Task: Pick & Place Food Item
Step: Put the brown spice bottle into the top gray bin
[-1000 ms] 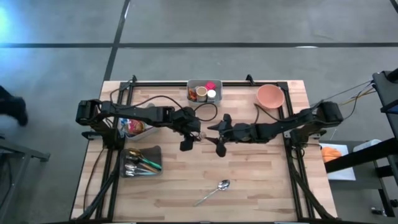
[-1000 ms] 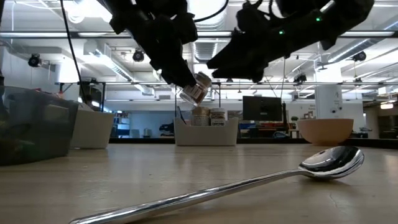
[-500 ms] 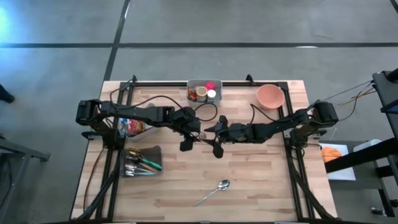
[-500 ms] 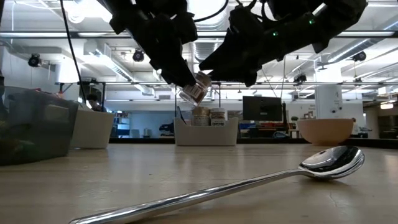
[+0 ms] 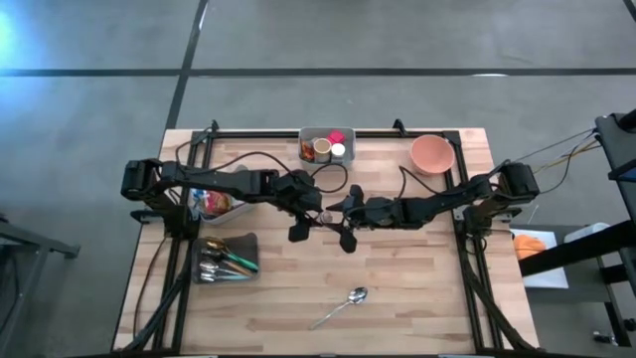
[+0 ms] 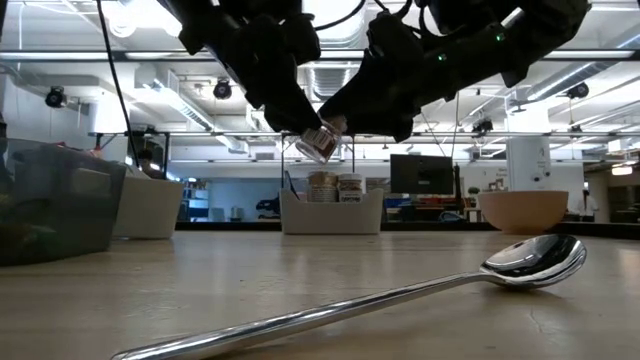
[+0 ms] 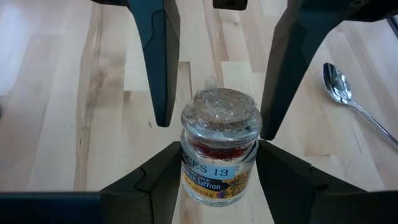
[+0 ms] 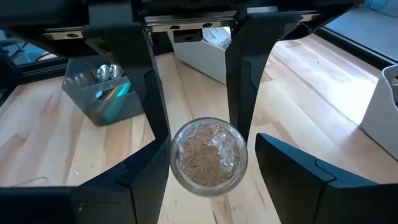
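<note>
Jar of saffron (image 7: 219, 152) now sits tilted further than a second ago, its cork facing the right gripper (image 5: 345, 221). The left gripper (image 5: 301, 221) clamps its glass sides above mid-table. The right fingers (image 8: 112, 180) flank the cork, part-open; contact seems absent, I think.

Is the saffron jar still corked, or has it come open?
Corked. The jar, held in the left gripper, has its cork seated in the neck; the right wrist view shows the cork end-on.
</note>
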You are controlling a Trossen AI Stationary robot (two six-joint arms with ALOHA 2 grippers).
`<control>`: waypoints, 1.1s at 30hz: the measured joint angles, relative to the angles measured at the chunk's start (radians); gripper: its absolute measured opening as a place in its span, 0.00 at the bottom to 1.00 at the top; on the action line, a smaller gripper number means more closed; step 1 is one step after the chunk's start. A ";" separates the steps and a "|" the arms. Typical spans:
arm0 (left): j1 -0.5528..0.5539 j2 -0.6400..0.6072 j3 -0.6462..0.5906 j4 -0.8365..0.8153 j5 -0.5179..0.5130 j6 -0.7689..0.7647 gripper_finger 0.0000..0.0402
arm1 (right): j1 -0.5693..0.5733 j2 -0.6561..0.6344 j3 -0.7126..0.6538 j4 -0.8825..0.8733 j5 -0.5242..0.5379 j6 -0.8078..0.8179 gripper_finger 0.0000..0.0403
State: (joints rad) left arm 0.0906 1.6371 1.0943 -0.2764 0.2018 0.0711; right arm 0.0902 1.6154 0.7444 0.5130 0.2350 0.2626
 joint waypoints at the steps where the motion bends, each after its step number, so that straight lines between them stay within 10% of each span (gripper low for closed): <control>1: 0.000 0.000 0.000 0.000 0.001 0.000 0.50 | 0.000 0.000 0.000 0.000 0.001 0.000 0.58; 33: -0.002 -0.004 0.000 0.023 0.035 -0.080 0.50 | -0.010 -0.028 0.000 -0.032 -0.015 0.051 0.41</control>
State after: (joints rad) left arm 0.0884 1.6335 1.0943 -0.2534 0.2371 -0.0092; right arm 0.0807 1.5869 0.7444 0.4811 0.2205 0.3134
